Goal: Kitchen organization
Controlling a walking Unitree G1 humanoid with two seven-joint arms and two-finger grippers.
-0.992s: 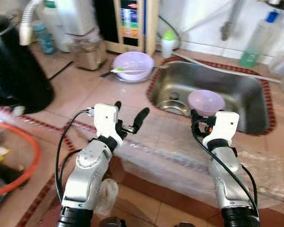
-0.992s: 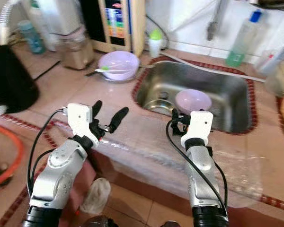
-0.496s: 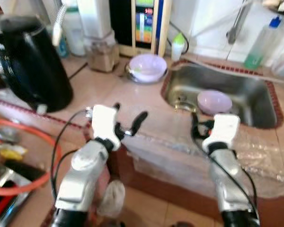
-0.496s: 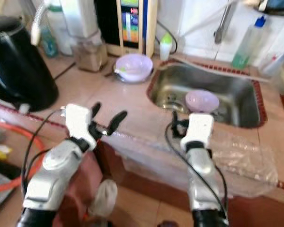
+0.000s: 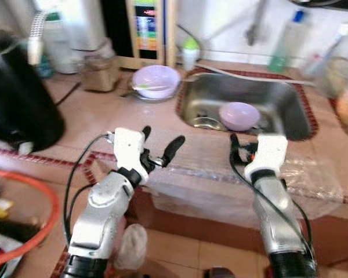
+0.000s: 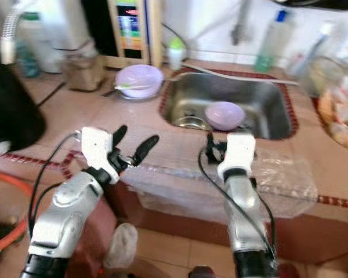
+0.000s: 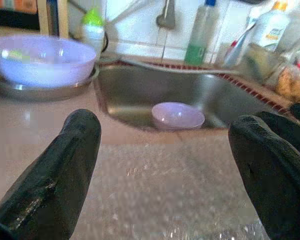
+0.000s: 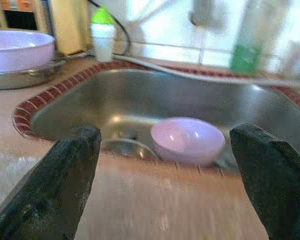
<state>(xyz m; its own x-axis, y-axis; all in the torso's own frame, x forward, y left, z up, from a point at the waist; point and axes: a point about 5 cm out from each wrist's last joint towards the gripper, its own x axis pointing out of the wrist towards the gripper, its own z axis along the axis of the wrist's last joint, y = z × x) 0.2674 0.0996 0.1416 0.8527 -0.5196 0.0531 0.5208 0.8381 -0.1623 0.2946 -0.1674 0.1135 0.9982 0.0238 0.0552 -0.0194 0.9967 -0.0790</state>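
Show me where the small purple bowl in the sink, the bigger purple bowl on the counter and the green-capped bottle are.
small purple bowl [image 8: 187, 140], right wrist view, its inside.
bigger purple bowl [image 5: 155, 79], left eye view, its inside.
green-capped bottle [image 7: 92, 31], left wrist view, its body.

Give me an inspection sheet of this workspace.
Surface: tan tiled counter, bubble wrap over its front edge.
Job's things: small purple bowl in the steel sink; large purple bowl on the counter left of the sink.
Clutter: black kettle, green bottle.
Grippers: left gripper open, empty; right gripper open, facing the sink.
Cables: black wire along the left arm.
Surroundings: white wall tiles behind.
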